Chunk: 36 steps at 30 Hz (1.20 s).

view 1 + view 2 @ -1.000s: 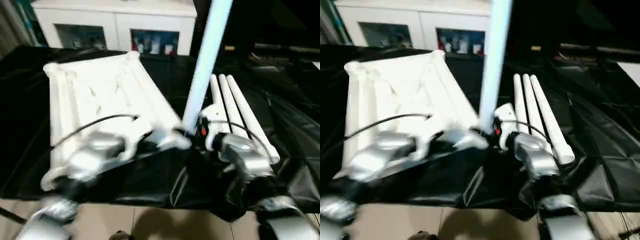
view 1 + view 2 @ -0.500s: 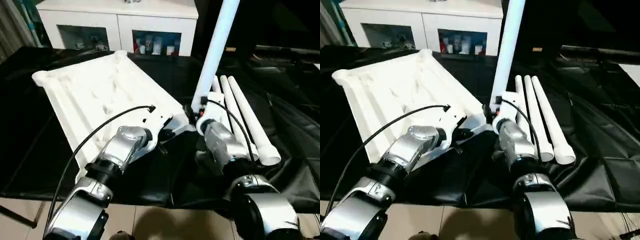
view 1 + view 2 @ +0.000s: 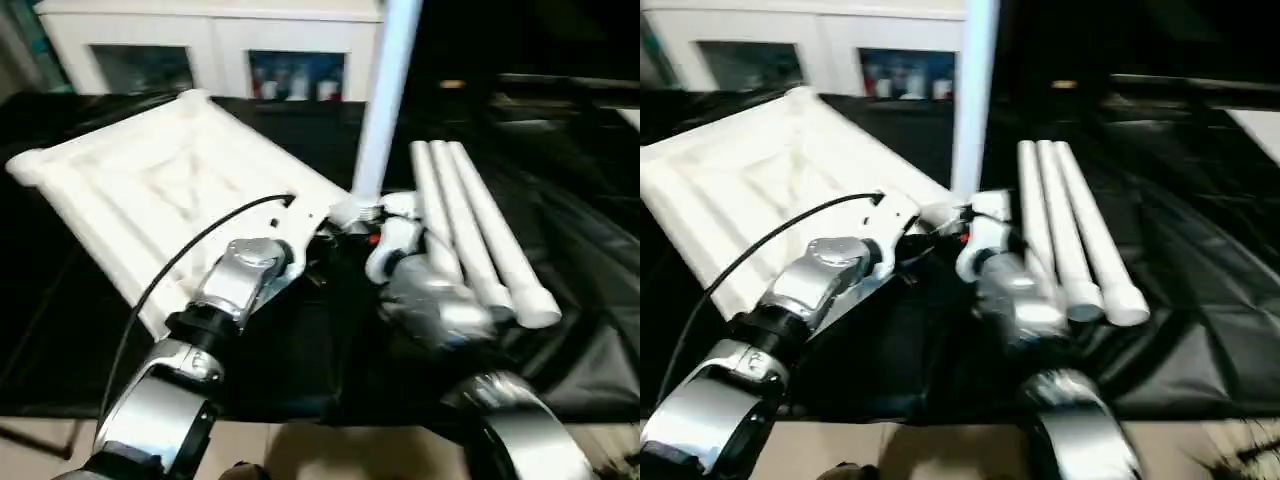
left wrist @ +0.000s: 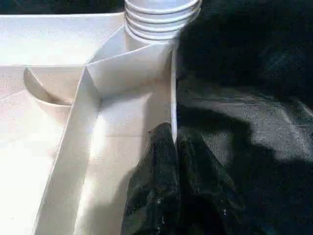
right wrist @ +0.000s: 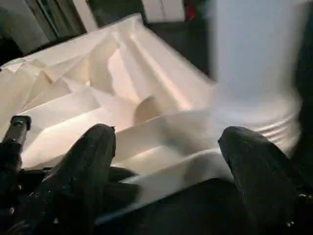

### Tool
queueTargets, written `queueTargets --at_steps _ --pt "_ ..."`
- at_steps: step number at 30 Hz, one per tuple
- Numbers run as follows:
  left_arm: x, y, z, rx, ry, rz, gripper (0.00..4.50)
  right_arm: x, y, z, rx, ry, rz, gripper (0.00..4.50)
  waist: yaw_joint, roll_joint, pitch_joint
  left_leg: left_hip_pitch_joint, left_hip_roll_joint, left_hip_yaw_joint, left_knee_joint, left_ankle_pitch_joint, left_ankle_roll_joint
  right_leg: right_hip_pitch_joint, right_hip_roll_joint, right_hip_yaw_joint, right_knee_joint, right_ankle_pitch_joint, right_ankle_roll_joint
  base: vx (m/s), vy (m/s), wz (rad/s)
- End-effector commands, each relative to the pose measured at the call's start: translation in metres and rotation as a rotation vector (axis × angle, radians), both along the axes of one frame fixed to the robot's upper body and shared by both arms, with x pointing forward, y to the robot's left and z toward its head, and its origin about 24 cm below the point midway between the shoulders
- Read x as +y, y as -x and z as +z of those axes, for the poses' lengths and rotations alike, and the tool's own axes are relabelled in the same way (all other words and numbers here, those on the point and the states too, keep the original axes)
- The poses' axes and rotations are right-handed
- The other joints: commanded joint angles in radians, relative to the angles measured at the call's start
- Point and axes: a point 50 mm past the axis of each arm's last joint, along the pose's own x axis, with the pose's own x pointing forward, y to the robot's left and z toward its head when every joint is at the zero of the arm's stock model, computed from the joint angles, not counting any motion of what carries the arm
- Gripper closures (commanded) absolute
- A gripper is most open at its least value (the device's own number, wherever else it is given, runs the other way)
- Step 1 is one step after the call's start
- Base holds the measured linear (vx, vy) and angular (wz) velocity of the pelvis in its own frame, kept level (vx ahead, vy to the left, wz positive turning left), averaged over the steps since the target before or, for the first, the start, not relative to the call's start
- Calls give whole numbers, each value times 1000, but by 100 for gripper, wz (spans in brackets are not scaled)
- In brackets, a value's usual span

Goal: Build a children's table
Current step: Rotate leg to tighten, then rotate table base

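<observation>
The white tabletop point(image 3: 150, 190) lies upside down on the black cloth, ribs facing up. One white leg point(image 3: 385, 100) stands upright in the near right corner socket point(image 4: 161, 14). Three more legs point(image 3: 470, 230) lie side by side to the right. My left gripper point(image 4: 173, 147) is shut on the tabletop's thin rim, just short of that socket. My right gripper point(image 5: 168, 134) is open, its fingers point(image 5: 93, 161) spread wide in front of the standing leg's ribbed base point(image 5: 254, 117), with nothing between them.
A black cloth point(image 3: 560, 160) covers the work surface and hangs over the near edge above a tiled floor point(image 3: 330, 450). A white glass-door cabinet point(image 3: 200, 50) stands behind the tabletop.
The right gripper's fingers have spread wider and come away from the base of the standing leg. The left gripper keeps its hold on the rim. The head camera has shifted.
</observation>
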Motion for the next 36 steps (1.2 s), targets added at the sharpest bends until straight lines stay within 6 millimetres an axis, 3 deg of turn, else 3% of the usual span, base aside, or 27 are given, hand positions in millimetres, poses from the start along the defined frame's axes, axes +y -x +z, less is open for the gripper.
queueTargets --at_steps 1,5,6,9,11,13,15,16,20,22,23,24,25,27,30,31,34,36 --pt "-4 -4 14 -50 93 -13 406 -9 7 3 -13 4 -14 74 5 3 -86 29 32 -9 -48 -58 128 62 -49 30 -44 212 -278 0 0 0" --pt "-5 -6 23 -72 146 -15 374 -15 11 5 -15 -4 -43 74 6 3 -81 31 35 -9 -56 -151 73 59 -52 31 -54 75 -279 0 0 0" --pt "-2 -11 37 -160 175 18 374 -14 17 5 -6 -5 -27 74 4 3 -79 30 35 -9 -59 -173 60 57 -50 32 -58 38 -271 0 0 0" --pt "6 -14 52 -207 209 42 365 -12 23 5 3 14 -6 74 6 5 -81 31 36 -13 -60 -157 49 56 -49 32 -53 61 -252 0 0 0" --pt "31 -16 68 -255 161 114 365 -6 29 6 17 43 47 74 7 12 -80 30 36 -14 -60 -155 42 56 -46 31 -51 71 -249 0 0 0" --pt "35 -16 70 -262 148 125 365 -4 30 6 20 48 56 74 4 12 -80 30 34 -13 -59 -154 40 54 -46 32 -51 78 -244 0 0 0" --pt "89 -9 85 -274 -34 251 365 6 35 0 44 131 119 74 3 20 -82 30 33 -13 -57 -141 26 53 -43 31 -45 86 -239 0 0 0" --pt "91 -8 85 -274 -42 256 365 6 35 0 46 134 120 74 0 20 -81 30 34 -15 -59 -139 20 53 -43 29 -43 85 -237 0 0 0" --pt "154 10 91 -265 -289 408 365 12 34 -7 84 182 118 74 -8 23 -78 34 32 -13 -61 -160 -11 47 -38 31 -48 30 -219 0 0 0" --pt "183 23 92 -260 -427 464 365 15 35 -10 98 197 131 74 -5 27 -80 35 34 -16 -63 -161 -23 45 -39 30 -44 27 -211 0 0 0" --pt "196 32 92 -235 -489 482 365 18 35 -11 105 207 140 74 -9 24 -77 34 32 -13 -64 -164 -24 42 -35 31 -46 25 -207 0 0 0" --pt "217 49 91 -179 -590 507 365 22 36 -14 119 224 155 74 -6 23 -79 39 35 -15 -64 -171 -35 41 -41 31 -43 19 -207 0 0 0" --pt "219 51 91 -173 -601 509 365 22 36 -15 120 226 156 74 -8 25 -76 35 34 -15 -68 -177 -34 39 -38 31 -43 7 -205 0 0 0" --pt "238 69 90 -95 -724 528 365 27 36 -18 132 244 167 74 -4 27 -75 42 35 -14 -69 -212 -44 32 -39 33 -47 -31 -204 0 0 0" --pt "248 82 88 -27 -794 541 365 30 36 -20 138 249 178 74 5 24 -68 49 35 -11 -75 -287 -60 21 -39 38 -56 -104 -193 0 0 0" --pt "253 89 84 26 -825 541 365 33 36 -20 140 253 190 74 5 23 -67 46 34 -13 -78 -302 -67 22 -38 38 -55 -124 -184 0 0 0" --pt "249 97 72 93 -777 505 365 36 37 -21 142 260 206 74 5 24 -67 47 34 -17 -81 -328 -81 18 -39 40 -57 -143 -175 0 0 0" --pt "238 99 63 129 -709 457 365 38 38 -22 147 259 217 74 7 21 -70 45 33 -15 -78 -310 -83 21 -41 41 -54 -107 -182 0 0 0"
